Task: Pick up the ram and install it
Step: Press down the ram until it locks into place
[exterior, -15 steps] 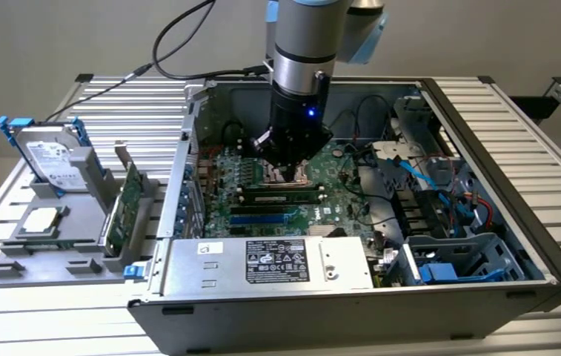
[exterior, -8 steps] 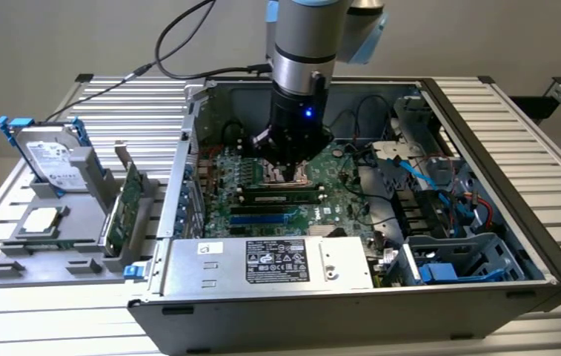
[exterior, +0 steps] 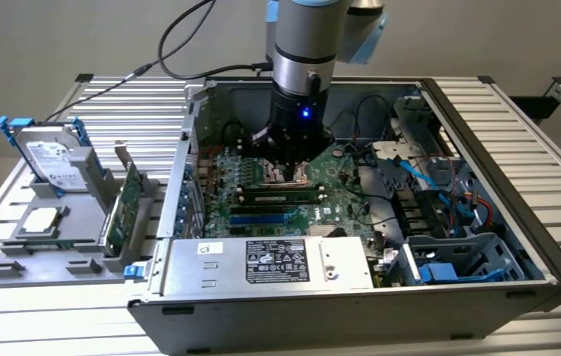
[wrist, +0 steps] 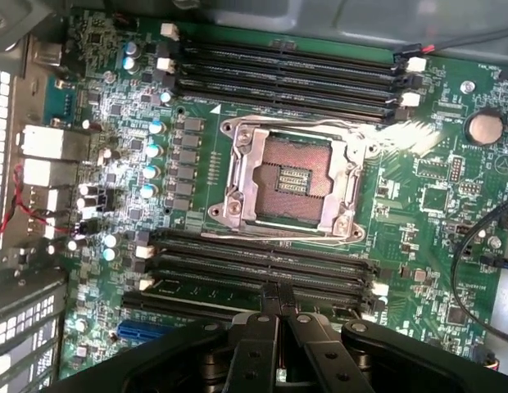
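Gripper (wrist: 278,296), fingers pressed together, hovers above the seated ram (wrist: 238,288).

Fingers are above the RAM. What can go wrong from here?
The closed fingers meet over one spot of the long green RAM stick, so it may seat crooked, one end high.
The open metal-framed CPU socket lies just beside it; a slip could damage its exposed contacts.

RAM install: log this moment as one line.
gripper: shut, tips above ram | ram: in black slot beside CPU socket | site: open computer case
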